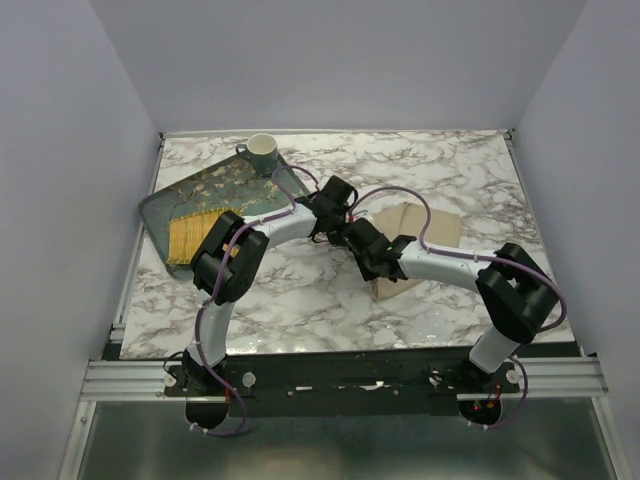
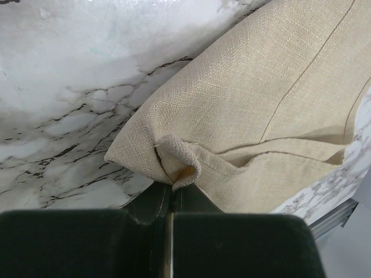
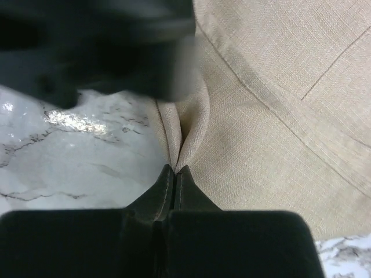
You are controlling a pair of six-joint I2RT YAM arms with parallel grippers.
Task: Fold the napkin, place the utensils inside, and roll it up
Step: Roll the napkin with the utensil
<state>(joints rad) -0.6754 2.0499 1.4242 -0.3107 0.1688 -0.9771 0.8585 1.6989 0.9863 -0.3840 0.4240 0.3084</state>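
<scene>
Teal floral tray point(image 1: 215, 185) and round cup point(image 1: 262, 150) sat far left on the glossy marble table point(image 1: 300, 300). Left gripper point(image 2: 170, 194) was clamped tight on a corner of the coarse-woven beige napkin point(image 2: 261, 104). Right gripper point(image 3: 175, 172) was pinched tight on its bunched edge. Napkin lay folded, right of centre.
</scene>
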